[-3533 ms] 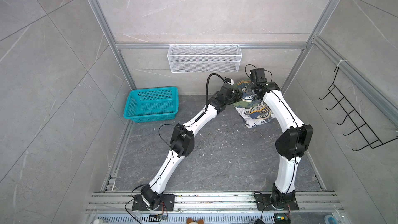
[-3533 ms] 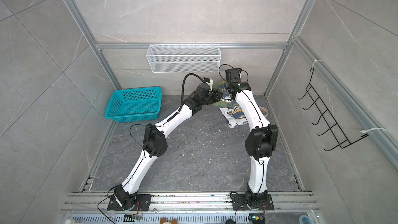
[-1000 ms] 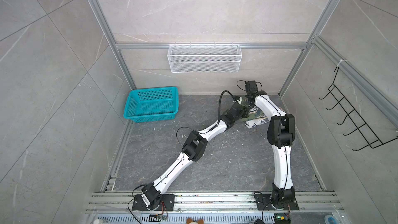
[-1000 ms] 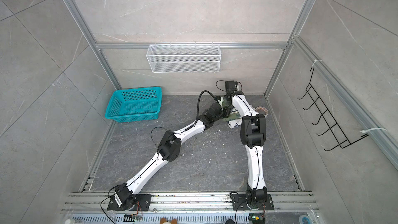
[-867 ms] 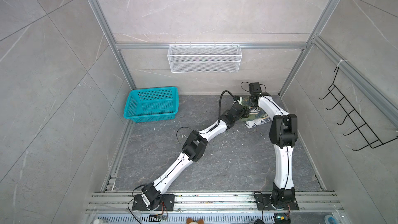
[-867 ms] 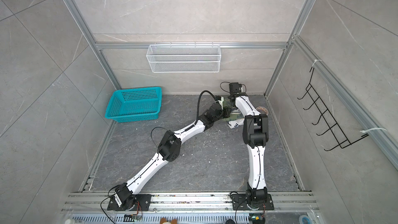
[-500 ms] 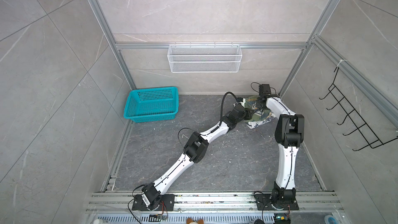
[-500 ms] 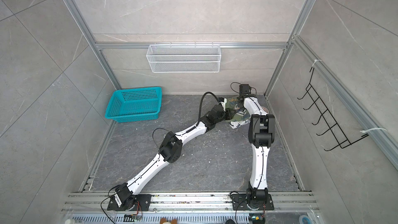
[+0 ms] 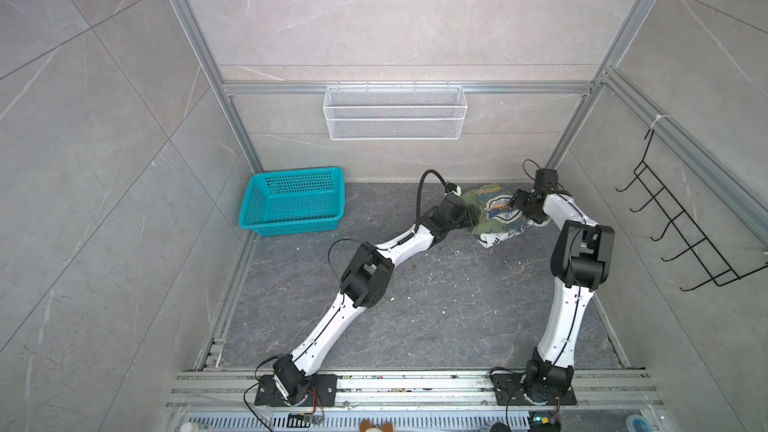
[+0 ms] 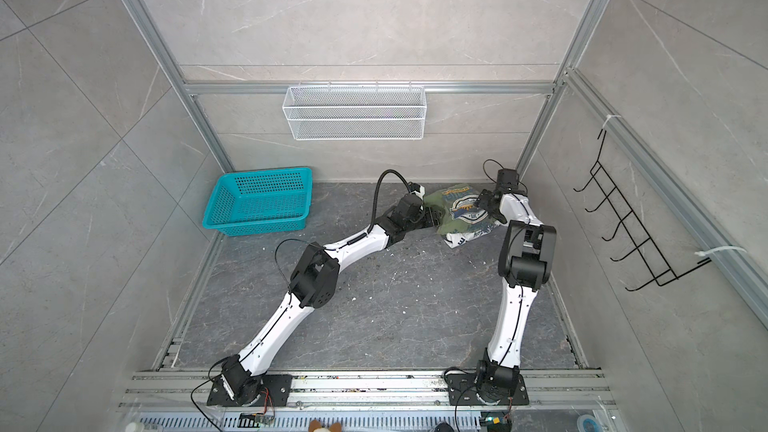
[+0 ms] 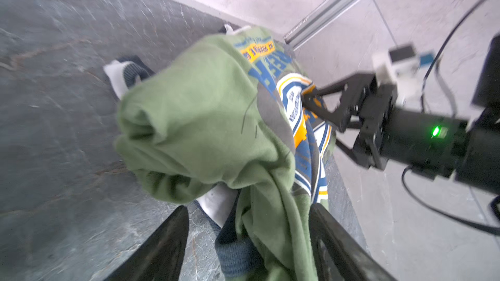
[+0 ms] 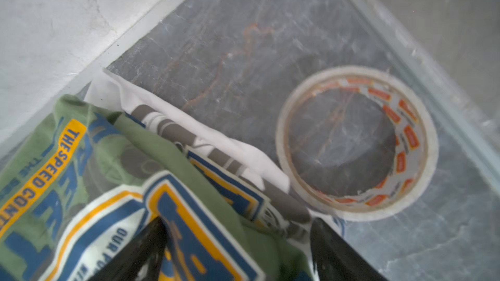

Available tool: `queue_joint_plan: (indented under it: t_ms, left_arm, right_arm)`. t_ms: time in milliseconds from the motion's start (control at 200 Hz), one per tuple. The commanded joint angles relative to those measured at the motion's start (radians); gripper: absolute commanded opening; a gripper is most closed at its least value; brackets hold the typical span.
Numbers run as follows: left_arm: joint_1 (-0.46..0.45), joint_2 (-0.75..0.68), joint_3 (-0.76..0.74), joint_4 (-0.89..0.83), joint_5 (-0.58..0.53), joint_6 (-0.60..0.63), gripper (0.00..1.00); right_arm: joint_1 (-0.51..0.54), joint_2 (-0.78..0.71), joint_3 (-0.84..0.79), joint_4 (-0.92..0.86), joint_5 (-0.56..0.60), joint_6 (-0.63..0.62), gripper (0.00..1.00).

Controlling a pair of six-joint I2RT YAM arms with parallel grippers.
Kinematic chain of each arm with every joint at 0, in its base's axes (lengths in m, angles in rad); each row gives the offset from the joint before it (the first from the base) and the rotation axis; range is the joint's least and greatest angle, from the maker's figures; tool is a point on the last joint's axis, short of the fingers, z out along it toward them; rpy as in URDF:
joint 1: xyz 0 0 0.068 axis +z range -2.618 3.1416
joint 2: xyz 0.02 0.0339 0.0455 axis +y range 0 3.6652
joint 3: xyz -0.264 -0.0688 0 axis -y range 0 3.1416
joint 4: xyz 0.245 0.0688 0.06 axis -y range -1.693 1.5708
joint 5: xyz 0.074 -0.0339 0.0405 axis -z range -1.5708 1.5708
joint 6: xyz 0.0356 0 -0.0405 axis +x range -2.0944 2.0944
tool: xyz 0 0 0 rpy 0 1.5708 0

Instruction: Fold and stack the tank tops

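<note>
The left hand (image 11: 247,212) and right hand (image 12: 238,221) are found with jaws spread and cloth lying loose between. The olive tank top (image 9: 494,209) is heaped on the white tank top (image 9: 498,238) by the back wall, its edge just beside a tape roll (image 12: 357,141). Open surface (image 9: 415,305) extends to the teal basket (image 9: 291,201).
</note>
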Motion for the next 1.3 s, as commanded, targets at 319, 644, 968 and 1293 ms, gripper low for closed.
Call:
queue_joint_plan:
  t_ms: [319, 644, 968, 1293]
  left_arm:
    - [-0.045, 0.038, 0.044, -0.030, 0.098, -0.033, 0.54]
    - [-0.015, -0.106, -0.260, 0.065, 0.096, -0.001, 0.37]
    - [0.101, -0.439, -0.720, 0.212, 0.076, 0.082, 0.27]
    - [0.194, -0.563, -0.713, 0.097, 0.188, 0.228, 0.59]
  right_arm:
    - [-0.049, -0.026, -0.050, 0.006, -0.121, 0.151, 0.70]
    - [0.000, -0.112, -0.276, 0.059, -0.194, 0.276, 0.65]
    - [0.160, -0.305, -0.589, 0.169, -0.244, 0.370, 0.65]
    - [0.196, -0.443, -0.587, 0.121, -0.167, 0.308, 0.82]
